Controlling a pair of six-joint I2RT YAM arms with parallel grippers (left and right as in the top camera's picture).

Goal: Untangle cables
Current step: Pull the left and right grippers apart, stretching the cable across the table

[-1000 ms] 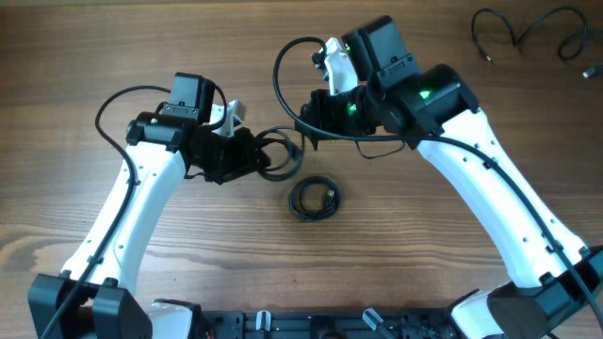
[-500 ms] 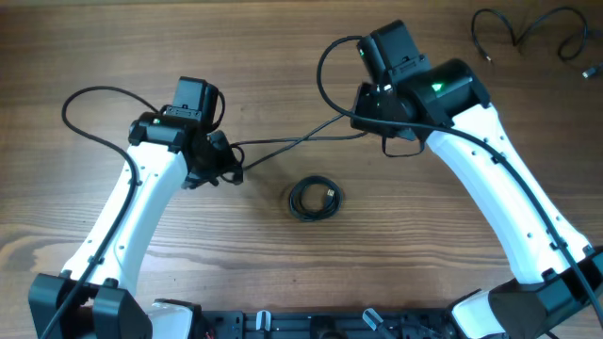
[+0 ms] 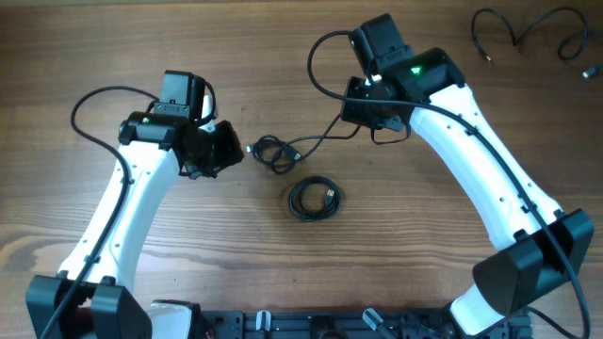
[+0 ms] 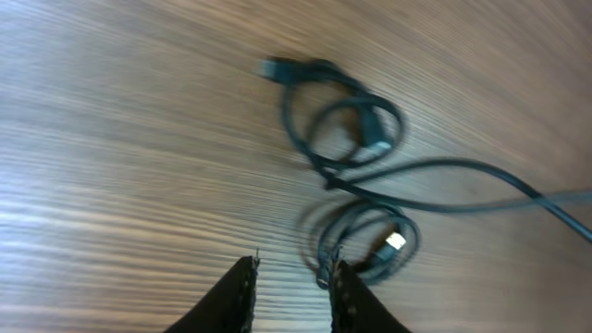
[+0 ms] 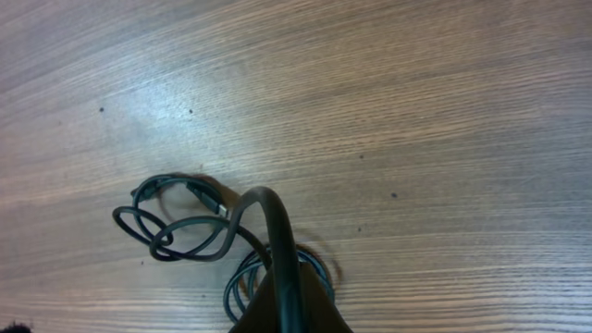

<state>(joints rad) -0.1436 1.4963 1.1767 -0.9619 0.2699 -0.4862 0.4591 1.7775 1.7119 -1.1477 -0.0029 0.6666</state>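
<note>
overhead: the loose cable (image 3: 273, 151), taut between left gripper (image 3: 224, 151) and right gripper (image 3: 363, 115) half a second ago, now lies slack in loops beside the left. coiled cable (image 3: 314, 200) sits apart.
left wrist: jaws narrow, holding nothing.
right wrist: jaws stay clamped on the loose cable. you have one end freed, loops remain.

Bright, glary wood; blurred left wrist view

loose cable (image 3: 273, 151) at centre, coiled cable (image 3: 330, 196) near it, bare table (image 3: 283, 56) around
</note>
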